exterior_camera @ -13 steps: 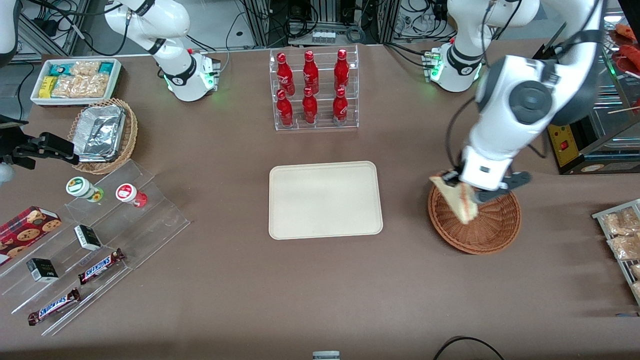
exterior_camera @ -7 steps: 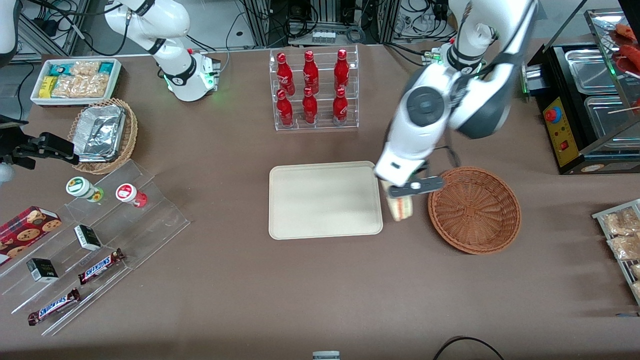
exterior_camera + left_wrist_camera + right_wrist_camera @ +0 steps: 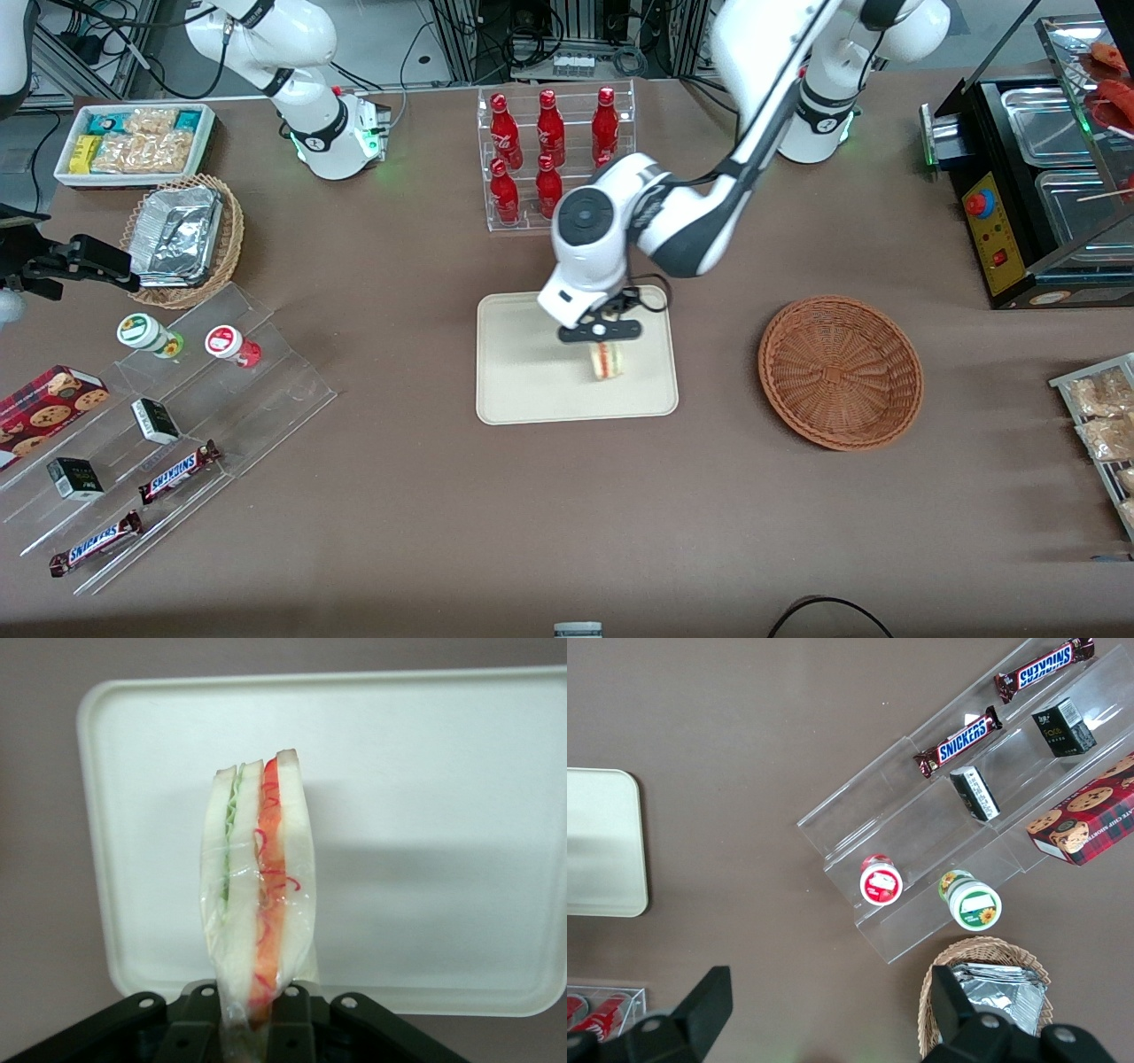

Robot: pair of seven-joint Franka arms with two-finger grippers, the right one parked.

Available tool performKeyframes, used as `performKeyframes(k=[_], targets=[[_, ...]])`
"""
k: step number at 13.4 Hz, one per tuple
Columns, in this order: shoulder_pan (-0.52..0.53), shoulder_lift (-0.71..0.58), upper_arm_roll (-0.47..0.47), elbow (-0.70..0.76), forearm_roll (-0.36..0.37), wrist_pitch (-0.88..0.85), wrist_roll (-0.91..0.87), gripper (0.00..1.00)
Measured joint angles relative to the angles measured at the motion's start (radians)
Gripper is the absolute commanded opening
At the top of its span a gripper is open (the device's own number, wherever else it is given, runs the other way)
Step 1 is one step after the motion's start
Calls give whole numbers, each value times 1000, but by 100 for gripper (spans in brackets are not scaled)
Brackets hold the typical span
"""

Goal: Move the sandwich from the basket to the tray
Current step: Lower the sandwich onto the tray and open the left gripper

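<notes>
While the tray (image 3: 523, 372) lies directly below, the gripper (image 3: 600, 332) hangs over its half nearer the basket (image 3: 840, 372), clamped on the sandwich (image 3: 606, 359). That wedge sticks out sideways from the fingers, long axis roughly level, with tray surface under it, so the coming move is probably straight down. The basket sits empty toward the working arm's end.

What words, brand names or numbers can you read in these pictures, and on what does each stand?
"SNICKERS": on the two chocolate bars on the clear stepped stand.
Black boxes, cookie box, jar lids, red bottles: print too small to read.
No text on the sandwich, held in the gripper above the tray, or on the basket.
</notes>
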Motion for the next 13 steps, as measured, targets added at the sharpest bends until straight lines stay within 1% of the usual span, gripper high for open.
performKeyframes(k=[4,8,9,10,13], targets=[[-47,72,1,23,0,70,-7,0],[-63,115,1,30,18,115,-7,0],[-68,126,1,30,19,124,-7,42],[-71,132,1,31,20,134,-7,99],[-72,131,5,45,21,135,-7,100]])
